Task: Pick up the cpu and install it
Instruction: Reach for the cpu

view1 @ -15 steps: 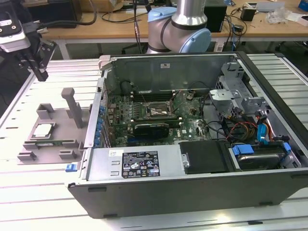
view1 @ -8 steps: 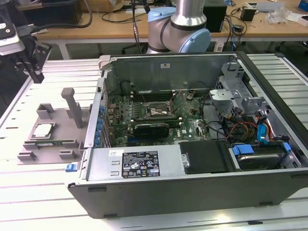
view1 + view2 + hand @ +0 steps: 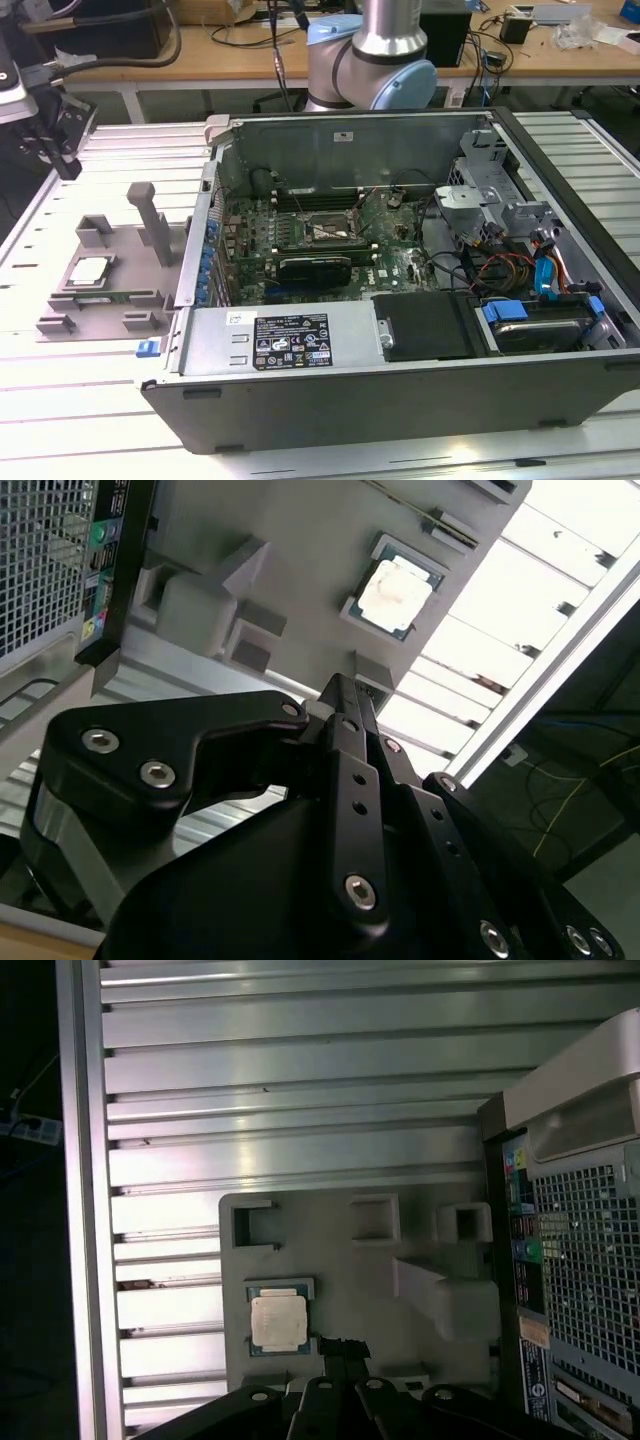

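A slatted metal table (image 3: 60, 400) carries a grey tray (image 3: 330, 1240), with an open computer case (image 3: 400, 350) just beside the tray. The cpu (image 3: 279, 1322) lies flat in a recess of the tray. The gripper (image 3: 341, 1348) hangs over the tray's edge, near the cpu but apart from it, its tips pressed together on nothing.

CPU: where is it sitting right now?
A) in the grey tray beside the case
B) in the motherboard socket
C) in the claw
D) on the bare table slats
A: the cpu lies flat in the tray, to the exterior view's left of the case and apart from the claw.
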{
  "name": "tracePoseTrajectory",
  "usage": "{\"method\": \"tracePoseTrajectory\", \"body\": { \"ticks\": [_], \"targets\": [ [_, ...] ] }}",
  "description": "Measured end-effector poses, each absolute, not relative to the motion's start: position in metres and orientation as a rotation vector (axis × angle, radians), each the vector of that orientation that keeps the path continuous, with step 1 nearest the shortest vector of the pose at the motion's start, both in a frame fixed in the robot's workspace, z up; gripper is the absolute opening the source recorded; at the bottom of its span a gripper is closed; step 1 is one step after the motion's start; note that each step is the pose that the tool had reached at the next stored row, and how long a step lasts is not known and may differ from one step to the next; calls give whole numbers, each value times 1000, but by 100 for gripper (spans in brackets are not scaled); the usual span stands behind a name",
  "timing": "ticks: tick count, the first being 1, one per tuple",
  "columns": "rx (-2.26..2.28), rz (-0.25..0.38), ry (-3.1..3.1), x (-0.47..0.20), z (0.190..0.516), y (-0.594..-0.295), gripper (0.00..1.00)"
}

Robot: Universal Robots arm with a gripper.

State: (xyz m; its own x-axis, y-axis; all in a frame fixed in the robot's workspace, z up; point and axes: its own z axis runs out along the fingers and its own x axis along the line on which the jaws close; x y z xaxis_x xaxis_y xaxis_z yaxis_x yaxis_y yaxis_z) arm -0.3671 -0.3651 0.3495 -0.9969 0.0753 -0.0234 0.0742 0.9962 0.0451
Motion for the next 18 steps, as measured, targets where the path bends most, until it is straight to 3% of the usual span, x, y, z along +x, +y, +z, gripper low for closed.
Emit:
{"method": "tracePoseTrajectory", "body": {
  "ticks": [18],
  "targets": [
    [117, 69, 3114, -386, 320, -366, 11]
  ]
}}
